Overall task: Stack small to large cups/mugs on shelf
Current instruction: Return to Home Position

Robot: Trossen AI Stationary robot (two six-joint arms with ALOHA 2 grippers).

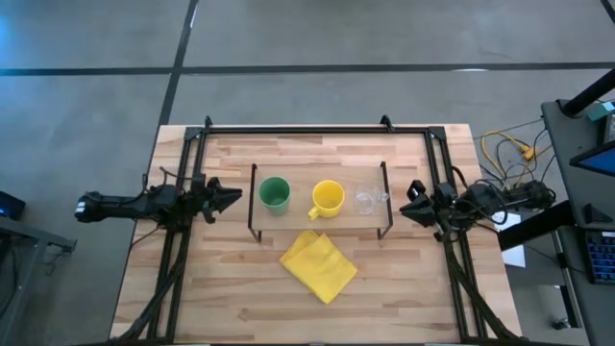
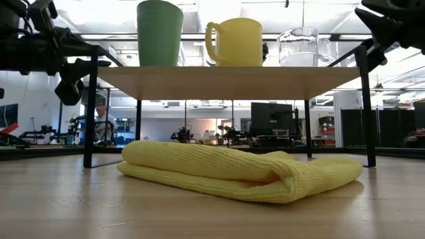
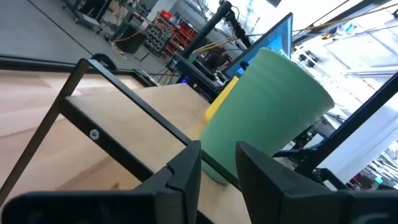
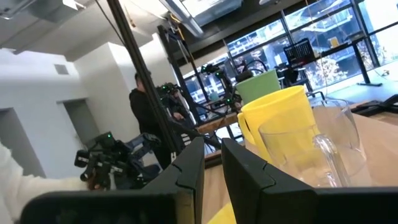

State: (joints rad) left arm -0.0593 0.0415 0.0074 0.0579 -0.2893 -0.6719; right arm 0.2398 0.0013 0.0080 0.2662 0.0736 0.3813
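A green cup (image 1: 275, 194), a yellow mug with a handle (image 1: 328, 198) and a clear glass cup (image 1: 366, 200) stand upright in a row, left to right, on the light wood top of the low shelf (image 1: 288, 223). The shelf stands on thin black wire legs (image 2: 89, 113). My left gripper (image 1: 231, 199) hovers at the shelf's left end, pointing at the green cup (image 3: 261, 118), open by a narrow gap and empty. My right gripper (image 1: 407, 206) hovers at the shelf's right end, by the glass cup (image 4: 317, 149), open by a narrow gap and empty.
A folded yellow cloth (image 1: 318, 265) lies on the table in front of the shelf, partly under its near edge. Black rails (image 1: 317, 128) run along the table's far, left and right sides. A person (image 4: 146, 118) stands in the room beyond the table.
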